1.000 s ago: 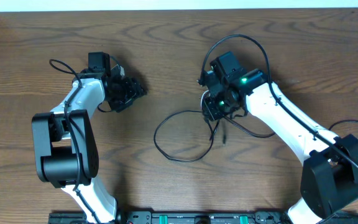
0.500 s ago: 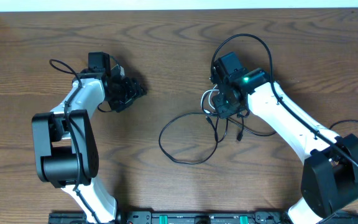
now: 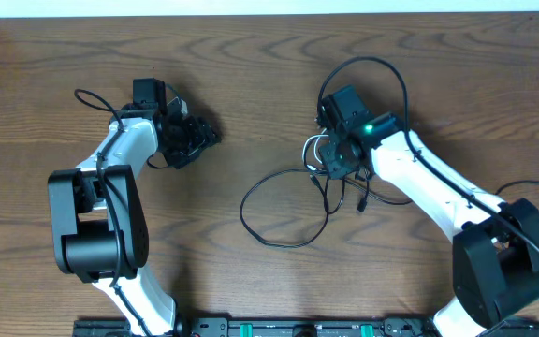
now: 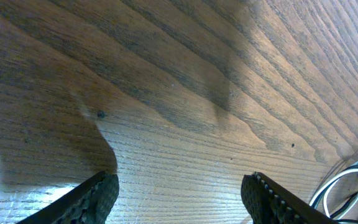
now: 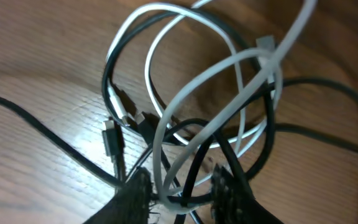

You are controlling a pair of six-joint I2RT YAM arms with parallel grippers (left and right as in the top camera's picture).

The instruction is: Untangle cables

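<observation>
The cables lie tangled right of the table's middle. The thin black cord point(image 3: 243, 211) spreads in a wide loop toward the front. The white cord point(image 3: 316, 142) is coiled in small loops under my right wrist. My right gripper point(image 3: 330, 161) points down into the tangle. In the right wrist view its jaws point(image 5: 182, 186) are closing on a white strand point(image 5: 160, 8) and a black strand point(image 5: 36, 127) crossing between them. My left gripper point(image 3: 204, 134) hovers open over bare wood at the left, nothing between its jaws point(image 4: 179, 186). The white cord point(image 4: 337, 178) shows at that view's corner.
A thicker black arm wire point(image 3: 372, 61) arches over the right wrist. A small plug end point(image 3: 361, 201) lies just in front of the tangle. A pale wall strip point(image 3: 251, 6) runs behind the table's far edge, and the arm bases point(image 3: 279, 328) sit along its front edge.
My right gripper has shifted a little to the right, dragging the tangle and the big black loop with it, and its jaws have narrowed on the strands. The left arm has not moved.
</observation>
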